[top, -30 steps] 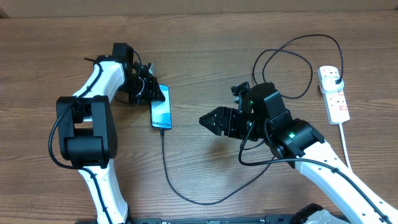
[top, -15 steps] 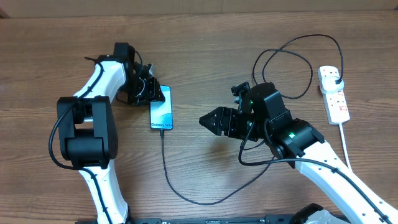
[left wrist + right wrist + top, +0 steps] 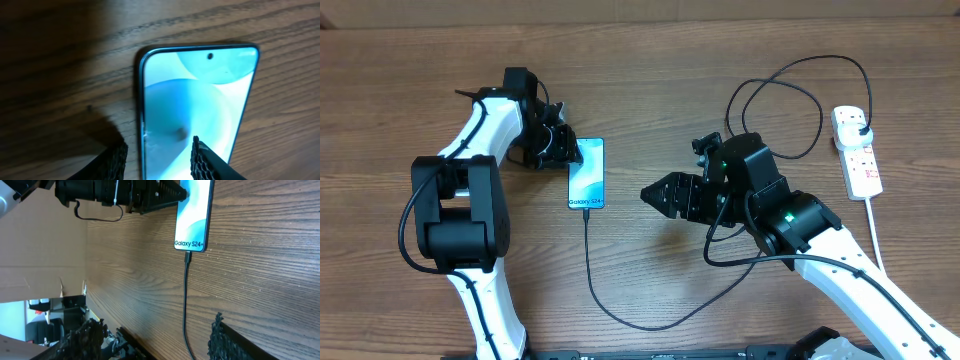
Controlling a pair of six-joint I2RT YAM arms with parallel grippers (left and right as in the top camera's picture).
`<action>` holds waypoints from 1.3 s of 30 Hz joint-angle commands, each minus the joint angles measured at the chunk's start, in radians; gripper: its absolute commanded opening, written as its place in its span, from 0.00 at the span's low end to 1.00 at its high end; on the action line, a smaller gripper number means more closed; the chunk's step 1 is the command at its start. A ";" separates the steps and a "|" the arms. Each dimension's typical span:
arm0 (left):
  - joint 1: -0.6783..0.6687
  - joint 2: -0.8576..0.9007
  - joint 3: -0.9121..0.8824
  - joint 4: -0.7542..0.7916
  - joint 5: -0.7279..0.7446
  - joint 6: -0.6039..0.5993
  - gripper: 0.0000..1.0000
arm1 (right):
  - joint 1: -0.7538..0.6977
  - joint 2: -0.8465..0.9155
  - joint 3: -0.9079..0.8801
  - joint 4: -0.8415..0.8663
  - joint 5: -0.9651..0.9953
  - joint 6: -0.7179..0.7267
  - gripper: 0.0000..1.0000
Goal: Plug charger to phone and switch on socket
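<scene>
The overhead view gives the whole layout: the phone [image 3: 587,174] lies flat, screen up, on the wooden desk [image 3: 410,60], left of the middle, just beside the left pincer [image 3: 563,150]; its long axis runs from the far side to the near side with a slight lean, and the short edge with the dark "Galaxy" text points to the near side. The charger [image 3: 620,315] leaves this near edge, curves to the right, passes under the right arm, makes loops at the far side and ends in a white plug seated at the far end of the socket [image 3: 861,160], which lies well apart at the right; whether a switch is on I cannot tell. The left wrist view shows what the overhead view hides: the left pincer [image 3: 157,160] stands partly open and grips nothing; one finger is over the screen, the other over the bare wood beside a long edge of the phone [image 3: 200,95], and the small camera hole sits at the short edge away from the fingers. The right wrist view shows the connector seated in the phone [image 3: 194,215] under the text, with the charger [image 3: 186,300] running straight from it; the right pincer [image 3: 150,340] is wide open and empty, near the phone but apart from it.
</scene>
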 commanded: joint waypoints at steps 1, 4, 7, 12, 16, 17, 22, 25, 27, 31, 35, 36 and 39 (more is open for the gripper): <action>0.010 0.018 0.015 -0.029 -0.114 0.011 0.45 | -0.002 -0.001 0.013 0.001 0.008 -0.035 0.70; 0.022 0.007 0.097 -0.093 -0.114 0.011 0.43 | -0.002 -0.001 0.013 -0.013 0.008 -0.053 0.70; 0.028 -0.019 0.182 -0.149 -0.114 0.011 0.44 | -0.002 -0.001 0.013 -0.021 0.020 -0.058 0.70; 0.027 -0.099 0.334 -0.238 -0.108 0.011 0.46 | -0.014 -0.002 0.015 -0.053 0.039 -0.093 0.68; 0.025 -0.199 0.407 -0.289 -0.106 0.016 0.46 | -0.076 -0.017 0.016 -0.117 0.038 -0.134 0.56; 0.025 -0.231 0.418 -0.299 -0.105 0.015 0.46 | -0.103 -0.027 0.016 -0.137 0.038 -0.136 0.53; 0.025 -0.379 0.440 -0.323 -0.078 0.015 0.48 | -0.261 -0.095 0.016 -0.213 0.045 -0.135 0.12; 0.025 -0.494 0.440 -0.330 -0.077 0.011 0.53 | -0.420 -0.172 0.016 -0.246 0.045 -0.136 0.04; 0.025 -0.536 0.440 -0.332 -0.077 0.011 0.61 | -0.495 -0.203 0.023 -0.273 0.045 -0.140 0.04; 0.025 -0.585 0.440 -0.344 -0.077 0.011 0.72 | -0.670 -0.217 0.100 -0.401 0.046 -0.203 0.04; 0.025 -0.587 0.439 -0.373 -0.089 0.011 0.80 | -0.854 -0.203 0.201 -0.512 0.045 -0.260 0.04; 0.025 -0.584 0.439 -0.384 -0.088 0.011 0.83 | -0.898 -0.196 0.223 -0.529 0.045 -0.267 0.04; 0.025 -0.576 0.439 -0.410 -0.088 0.011 0.96 | -1.031 -0.166 0.268 -0.539 0.023 -0.270 0.04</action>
